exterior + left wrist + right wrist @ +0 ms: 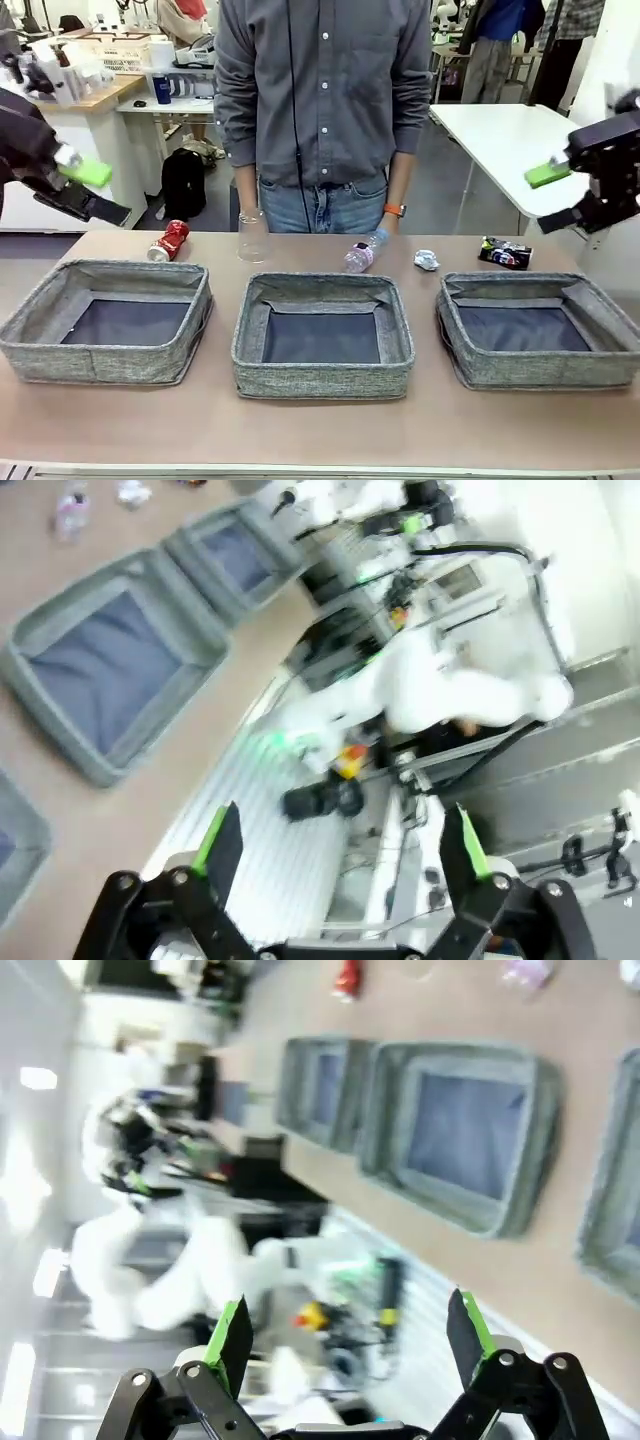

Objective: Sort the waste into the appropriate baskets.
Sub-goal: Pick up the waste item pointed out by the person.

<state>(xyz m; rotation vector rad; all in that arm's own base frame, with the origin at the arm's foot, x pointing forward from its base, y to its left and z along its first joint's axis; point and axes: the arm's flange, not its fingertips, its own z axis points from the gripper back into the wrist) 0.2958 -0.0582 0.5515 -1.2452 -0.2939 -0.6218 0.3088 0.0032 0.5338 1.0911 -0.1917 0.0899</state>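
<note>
Bottle (362,253) flat — cap toward person (320,100)

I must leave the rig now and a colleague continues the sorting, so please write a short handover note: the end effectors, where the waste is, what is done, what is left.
Left end effector: open, empty, raised at the left side of the table.
Right end effector: open, empty, raised at the right side.
Waste, in a row behind the baskets, left to right: crushed red can, clear cup upright, bottle lying, paper ball, crushed dark can.
Left basket, middle basket, right basket: all empty.
Done: nothing sorted yet.
Left: all five pieces.
</note>
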